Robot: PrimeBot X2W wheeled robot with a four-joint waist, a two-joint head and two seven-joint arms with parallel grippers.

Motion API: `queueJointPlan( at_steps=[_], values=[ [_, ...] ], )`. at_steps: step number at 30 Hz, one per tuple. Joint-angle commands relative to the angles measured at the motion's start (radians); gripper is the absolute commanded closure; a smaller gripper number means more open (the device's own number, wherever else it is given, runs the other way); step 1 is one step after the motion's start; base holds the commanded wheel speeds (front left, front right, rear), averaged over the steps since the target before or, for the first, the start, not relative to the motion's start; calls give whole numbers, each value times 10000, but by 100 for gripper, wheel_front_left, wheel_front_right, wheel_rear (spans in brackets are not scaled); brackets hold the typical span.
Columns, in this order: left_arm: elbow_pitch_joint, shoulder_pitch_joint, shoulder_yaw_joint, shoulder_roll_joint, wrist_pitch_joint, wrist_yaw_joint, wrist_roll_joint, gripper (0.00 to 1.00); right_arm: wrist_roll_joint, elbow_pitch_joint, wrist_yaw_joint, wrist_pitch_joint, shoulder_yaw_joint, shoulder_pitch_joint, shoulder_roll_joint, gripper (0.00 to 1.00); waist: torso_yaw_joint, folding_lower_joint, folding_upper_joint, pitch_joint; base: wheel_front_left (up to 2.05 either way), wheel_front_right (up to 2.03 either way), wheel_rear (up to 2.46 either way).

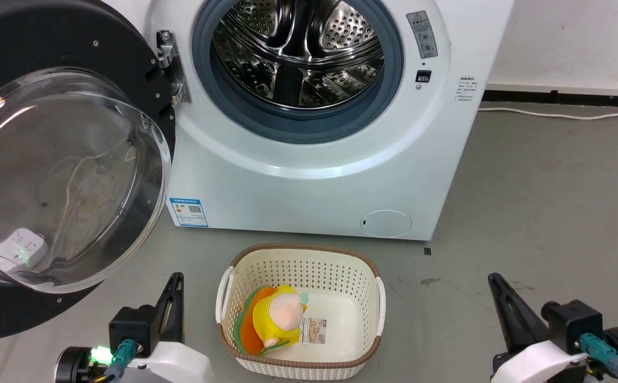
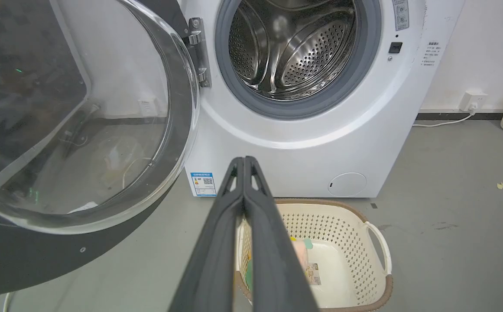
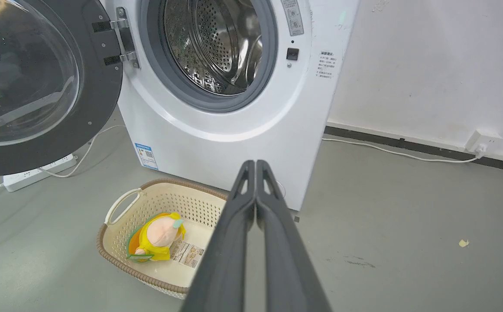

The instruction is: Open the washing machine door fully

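Head view: washing machine door [image 1: 58, 175] looks heavy, stiff, its glass slick; push the black rim. Both left tool [image 1: 176, 279] and right tool [image 1: 495, 279] sit pressed together.

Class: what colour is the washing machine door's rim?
The washing machine door rim is black; best in right wrist view.

Black door [image 1: 64, 175], white machine [image 1: 314, 181], cream perforated basket [image 1: 309, 271]

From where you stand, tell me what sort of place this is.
Probably a laundry corner in a lab or utility room: a white front-loading washing machine with its door swung open, a laundry basket on bare grey floor, and a power strip lying there.
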Motion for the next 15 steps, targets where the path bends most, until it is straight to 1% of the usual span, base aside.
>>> queueJointPlan(
  at_steps=[1, 15],
  values=[
    [-68, -119, 42, -8, 65, -30, 84, 100, -55, -92, 7, 74, 27, -188, 8, 100, -3, 0, 0, 3, 0, 0, 0],
    [-189, -203, 200, -66, 342, -85, 193, 100, -181, -183, 8, 354, 85, -295, 9, 100, -38, 0, 0, 45, 0, 0, 0]
  ],
)
